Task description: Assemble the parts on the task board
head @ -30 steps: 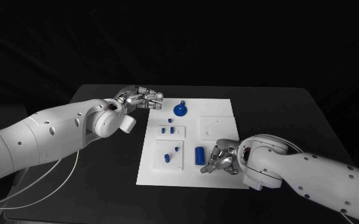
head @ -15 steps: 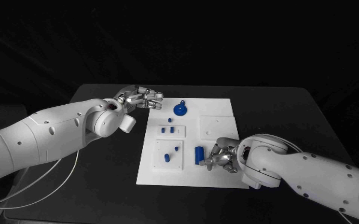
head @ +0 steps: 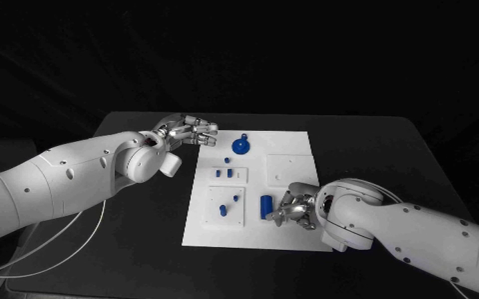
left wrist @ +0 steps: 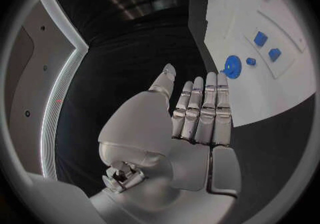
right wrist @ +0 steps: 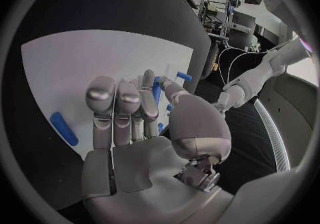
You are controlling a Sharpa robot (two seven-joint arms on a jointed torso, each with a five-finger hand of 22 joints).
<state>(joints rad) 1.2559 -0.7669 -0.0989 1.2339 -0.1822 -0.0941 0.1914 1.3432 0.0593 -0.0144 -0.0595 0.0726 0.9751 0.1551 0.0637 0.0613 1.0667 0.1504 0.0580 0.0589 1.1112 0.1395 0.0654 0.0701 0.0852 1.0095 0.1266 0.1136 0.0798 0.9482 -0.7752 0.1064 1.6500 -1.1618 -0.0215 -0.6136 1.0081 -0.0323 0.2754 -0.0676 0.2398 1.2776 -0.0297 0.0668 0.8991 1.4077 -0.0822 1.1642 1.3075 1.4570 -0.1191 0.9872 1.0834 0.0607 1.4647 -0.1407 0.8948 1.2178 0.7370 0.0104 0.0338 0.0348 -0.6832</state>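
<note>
Black table (head: 379,147) with the white task board (head: 289,143) lying flat in its middle. Left arm (head: 70,178) comes in along the board's left side; right arm (head: 409,230) lies at the board's near right corner.

Left hand (head: 187,131) hovers by the board's far left corner, off the board; fingers (left wrist: 203,109) straight and side by side, thumb apart, nothing in it. Right hand (head: 293,210) is over the board's near right part, just beside the blue cylinder (head: 266,205). In the right wrist view its fingers (right wrist: 120,109) are pressed together and bent forward, with a blue piece showing behind them near the thumb; cannot tell if it pinches that piece or only touches it.

Parts on board: round blue knob (head: 241,147) near the far edge, well apart from the right hand. Two small blue blocks (head: 223,172) stand in a small raised plate mid-left. Blue pegs (head: 228,204) stand in a larger raised plate near-left. Blue cylinder lies between that plate and the right hand. A flat blue bar (right wrist: 64,128) lies on the board, seen in the right wrist view.
</note>
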